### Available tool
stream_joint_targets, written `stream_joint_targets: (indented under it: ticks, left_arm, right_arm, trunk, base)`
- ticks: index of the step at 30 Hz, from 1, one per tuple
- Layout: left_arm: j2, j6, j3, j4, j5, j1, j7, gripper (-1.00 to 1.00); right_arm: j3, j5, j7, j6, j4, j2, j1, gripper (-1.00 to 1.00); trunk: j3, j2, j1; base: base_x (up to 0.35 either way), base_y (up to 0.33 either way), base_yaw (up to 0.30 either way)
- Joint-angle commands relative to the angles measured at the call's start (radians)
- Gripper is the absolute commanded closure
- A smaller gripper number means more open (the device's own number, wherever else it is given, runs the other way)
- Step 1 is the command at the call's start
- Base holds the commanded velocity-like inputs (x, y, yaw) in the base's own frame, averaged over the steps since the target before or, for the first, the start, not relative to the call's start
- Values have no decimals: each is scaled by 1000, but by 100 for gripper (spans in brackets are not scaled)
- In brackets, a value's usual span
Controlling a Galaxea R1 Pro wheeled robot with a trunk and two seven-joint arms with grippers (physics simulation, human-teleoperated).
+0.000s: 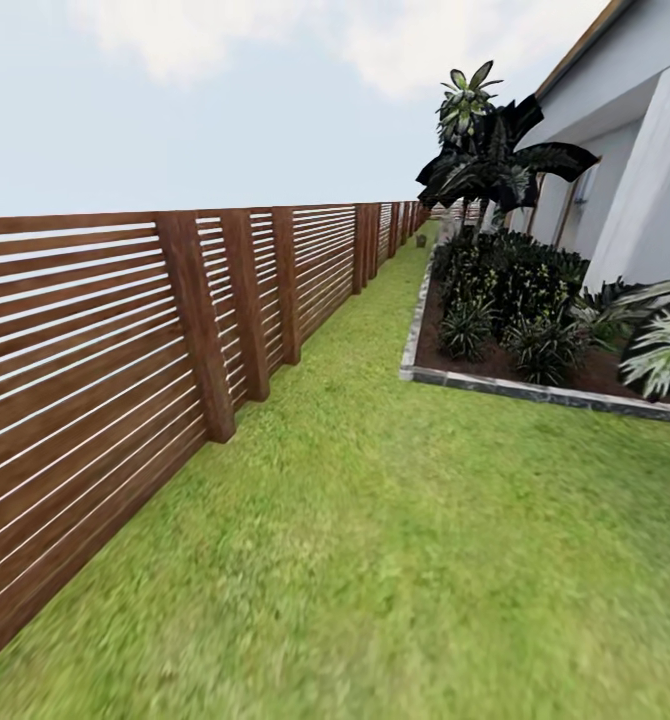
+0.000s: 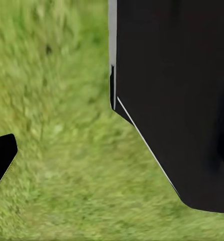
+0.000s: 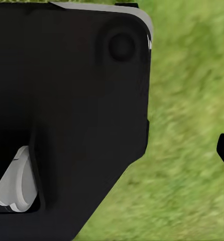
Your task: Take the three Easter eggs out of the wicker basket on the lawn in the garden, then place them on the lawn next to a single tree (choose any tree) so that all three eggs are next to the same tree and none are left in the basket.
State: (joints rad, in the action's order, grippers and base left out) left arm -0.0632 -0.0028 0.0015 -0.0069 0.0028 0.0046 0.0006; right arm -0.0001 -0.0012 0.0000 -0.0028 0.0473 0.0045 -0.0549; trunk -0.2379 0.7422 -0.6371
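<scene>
No basket, no eggs, no grey trunk anywhere along this stretch of lawn (image 1: pixel 395 520), so no telling which way they lie from either hand, nor which arm is nearer. Just grass running between the wooden fence (image 1: pixel 125 330) at the left edge and the stone kerb (image 1: pixel 535 390) of a planted bed beside the house (image 1: pixel 635 170). Dark robot body over grass at both wrists; grip width impossible to tell. Probably travelling to find the basket.

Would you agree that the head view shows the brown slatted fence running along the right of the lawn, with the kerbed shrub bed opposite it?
Not quite: in the head view the fence runs along the left of the lawn; the kerbed shrub bed is on the right.
</scene>
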Motion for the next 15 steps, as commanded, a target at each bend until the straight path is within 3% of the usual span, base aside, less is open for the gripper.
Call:
stream_joint_targets:
  ticks: [1,7,15]
  left_arm:
    - [0,0,0,-1,0,0,0,-100]
    - [0,0,0,-1,0,0,1,-100]
    - [0,0,0,-1,0,0,0,-100]
  right_arm:
    - [0,0,0,0,0,0,0,-100]
    - [0,0,0,0,0,0,0,-100]
    - [0,0,0,0,0,0,0,-100]
  trunk:
    - [-1,1,-1]
    - [-1,1,-1]
    - [-1,1,-1]
  base:
    - [323,132,8]
    - [323,132,-29]
    - [323,138,-228]
